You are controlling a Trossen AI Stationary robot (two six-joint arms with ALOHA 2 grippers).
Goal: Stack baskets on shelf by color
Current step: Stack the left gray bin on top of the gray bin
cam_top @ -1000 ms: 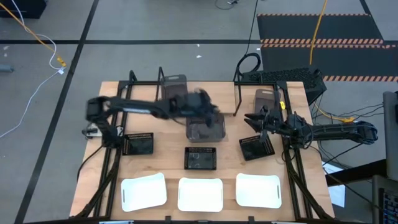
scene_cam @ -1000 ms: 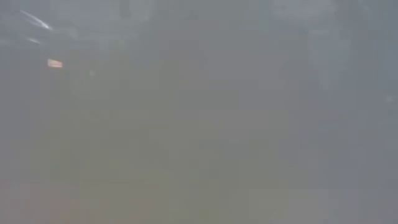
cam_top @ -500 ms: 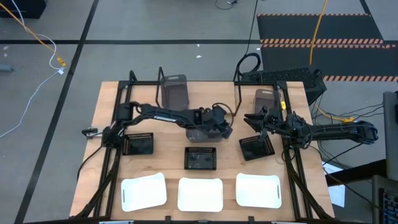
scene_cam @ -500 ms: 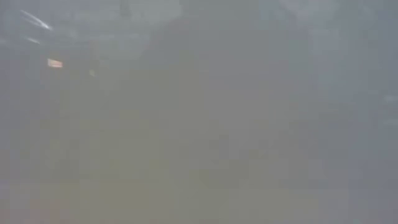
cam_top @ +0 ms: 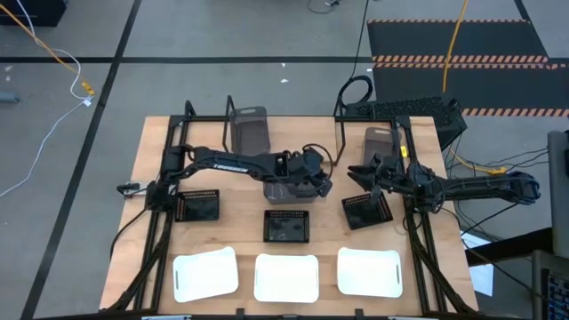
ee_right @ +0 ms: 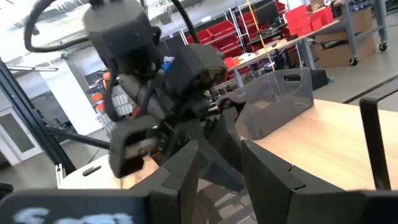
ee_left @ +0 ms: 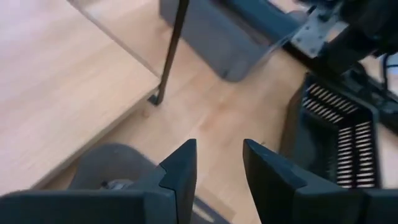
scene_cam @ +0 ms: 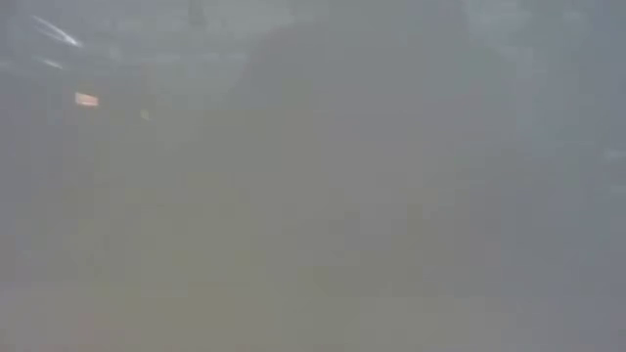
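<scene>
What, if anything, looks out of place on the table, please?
The mesh basket by the right hand sits turned askew; the other two mesh baskets lie square to the table. Nothing looks spilled or damaged.

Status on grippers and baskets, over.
Left gripper at large dark grey solid basket, table centre. Right gripper beside small black mesh basket. Nothing seen blocking black-rod wooden shelf.

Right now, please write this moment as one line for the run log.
left pincer: part open, empty, by dark grey basket at table centre | right pincer: over black mesh basket, grip unclear | white baskets: front row
</scene>
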